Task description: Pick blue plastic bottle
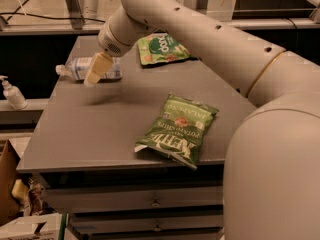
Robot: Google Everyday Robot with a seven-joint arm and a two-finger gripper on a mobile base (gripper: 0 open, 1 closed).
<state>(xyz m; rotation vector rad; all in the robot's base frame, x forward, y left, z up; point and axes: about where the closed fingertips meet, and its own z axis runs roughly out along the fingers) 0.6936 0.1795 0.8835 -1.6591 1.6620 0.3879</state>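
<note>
The blue plastic bottle [80, 68] lies on its side at the left edge of the grey table [100, 129]. It is clear with a pale label, and its white cap points left. My gripper [96, 70] hangs from the cream arm [200, 39] that reaches in from the right. It sits directly over the right half of the bottle and covers part of the label. I cannot tell whether it touches the bottle.
A green Kettle chip bag [177, 129] lies near the table's front right. A green snack pouch [160, 48] lies at the back. A small white pump bottle [12, 93] stands on a ledge left of the table. Drawers [150, 201] are under the tabletop and a cardboard box [7, 184] is at the lower left.
</note>
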